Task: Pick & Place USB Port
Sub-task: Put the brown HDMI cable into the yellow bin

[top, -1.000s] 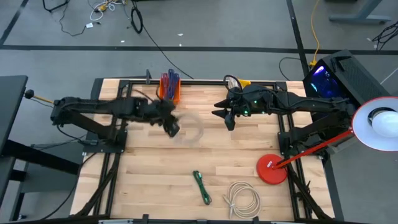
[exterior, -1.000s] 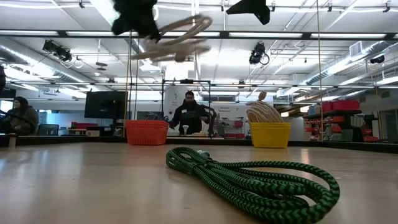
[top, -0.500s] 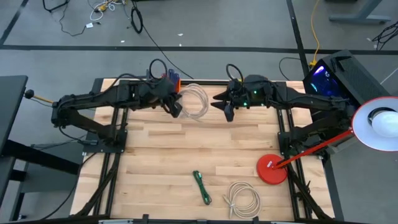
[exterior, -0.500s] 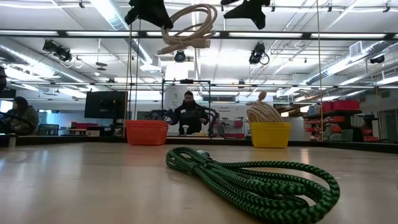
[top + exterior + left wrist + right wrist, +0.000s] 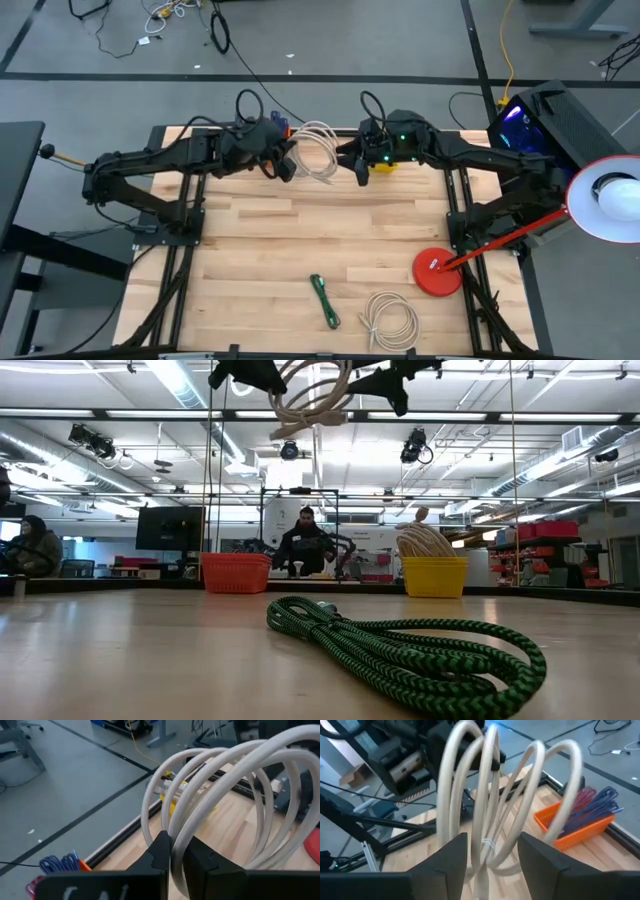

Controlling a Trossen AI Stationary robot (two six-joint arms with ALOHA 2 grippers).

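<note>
Wooden table (image 5: 300, 240); green cable (image 5: 324, 300), white coil (image 5: 390, 321) lying; person (image 5: 304, 543) beyond, blurry.

Left hand (image 5: 285, 166) clamped; right hand (image 5: 358, 168) spread

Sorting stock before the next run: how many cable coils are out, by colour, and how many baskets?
White cable coils: 2, one held up by the left gripper, one on the table
Green cable coil: 1
Orange basket: 1
Yellow basket: 1
Total: 5
</note>
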